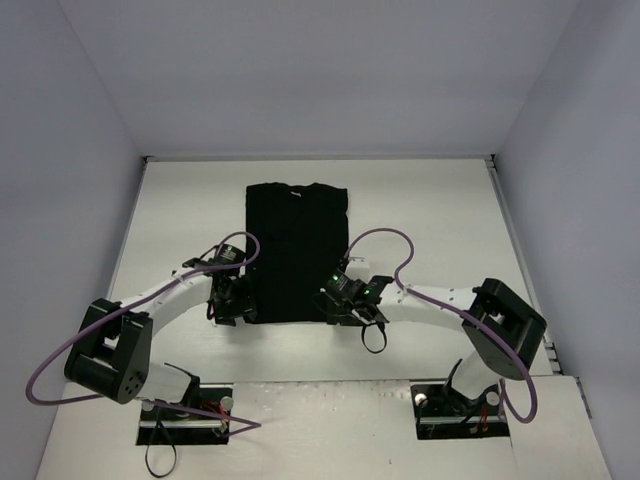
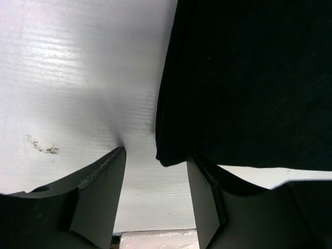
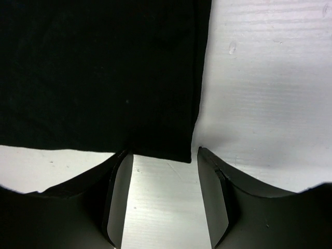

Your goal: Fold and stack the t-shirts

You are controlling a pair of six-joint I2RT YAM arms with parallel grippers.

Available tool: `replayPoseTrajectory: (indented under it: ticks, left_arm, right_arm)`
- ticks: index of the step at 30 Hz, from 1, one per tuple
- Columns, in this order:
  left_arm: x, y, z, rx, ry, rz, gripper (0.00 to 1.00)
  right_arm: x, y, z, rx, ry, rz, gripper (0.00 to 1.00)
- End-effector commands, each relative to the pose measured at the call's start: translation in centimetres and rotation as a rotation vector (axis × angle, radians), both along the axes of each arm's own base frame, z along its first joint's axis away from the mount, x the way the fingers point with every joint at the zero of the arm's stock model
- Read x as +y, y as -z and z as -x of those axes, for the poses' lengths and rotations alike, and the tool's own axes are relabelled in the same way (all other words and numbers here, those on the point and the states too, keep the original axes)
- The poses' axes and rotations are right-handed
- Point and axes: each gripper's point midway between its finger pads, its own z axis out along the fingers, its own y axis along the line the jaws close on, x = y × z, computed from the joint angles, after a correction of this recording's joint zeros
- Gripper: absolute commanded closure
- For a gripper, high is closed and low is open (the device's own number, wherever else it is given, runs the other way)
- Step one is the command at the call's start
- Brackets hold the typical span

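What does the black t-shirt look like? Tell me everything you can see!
The black t-shirt is plain soft cloth, folded into a long narrow rectangle with no sleeves sticking out. It lies flat on the white table, collar at the far end. Its two near corners sit between the open fingers of the left gripper and right gripper; neither is pinching it.

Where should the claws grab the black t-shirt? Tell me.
Grip the black t-shirt at its two near hem corners, coming low from the near edge: it lies flat, collar far, each corner just ahead of the open left claw and right claw.
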Motion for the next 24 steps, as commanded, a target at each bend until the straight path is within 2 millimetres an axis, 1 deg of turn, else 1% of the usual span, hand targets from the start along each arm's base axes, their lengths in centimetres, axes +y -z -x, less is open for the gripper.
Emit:
replayPoseTrajectory:
  ticks: [1, 4, 6, 11, 13, 15, 16, 20, 24]
  left_arm:
    - [-0.6, 0.6, -1.1, -0.034, -0.003, 0.019, 0.52]
    - [-0.7, 0.8, -1.0, -0.027, 0.004, 0.026, 0.52]
    - [-0.9, 0.5, -1.0, -0.033, 0.007, 0.036, 0.53]
    - [-0.8, -0.8, -1.6, -0.08, 0.011, 0.038, 0.52]
    - [-0.7, -0.9, -1.9, -0.082, 0.016, 0.03, 0.52]
    - [-0.7, -0.6, -2.0, -0.07, 0.018, 0.024, 0.52]
    - [-0.7, -0.4, -2.1, -0.067, 0.019, 0.025, 0.52]
    - [-0.9, -0.1, -2.3, -0.063, 0.02, 0.029, 0.53]
    - [-0.5, 0.4, -2.1, -0.051, 0.016, 0.008, 0.57]
  right_arm:
    - [0.3, 0.5, -0.7, -0.033, 0.037, 0.036, 0.5]
    - [0.3, 1.1, -0.4, -0.03, 0.033, 0.057, 0.51]
    - [0.6, 1.0, -0.2, -0.028, 0.027, 0.049, 0.51]
    - [0.6, -0.9, -0.2, -0.055, 0.05, -0.012, 0.51]
    - [0.4, -2.0, -0.3, -0.074, 0.07, -0.042, 0.49]
    - [0.1, -2.9, -0.5, -0.089, 0.087, -0.058, 0.47]
    - [-0.1, -3.0, -0.7, -0.095, 0.097, -0.058, 0.46]
    - [-0.4, -2.9, -1.3, -0.103, 0.11, -0.04, 0.46]
    - [-0.3, -2.1, -1.6, -0.094, 0.115, -0.008, 0.46]
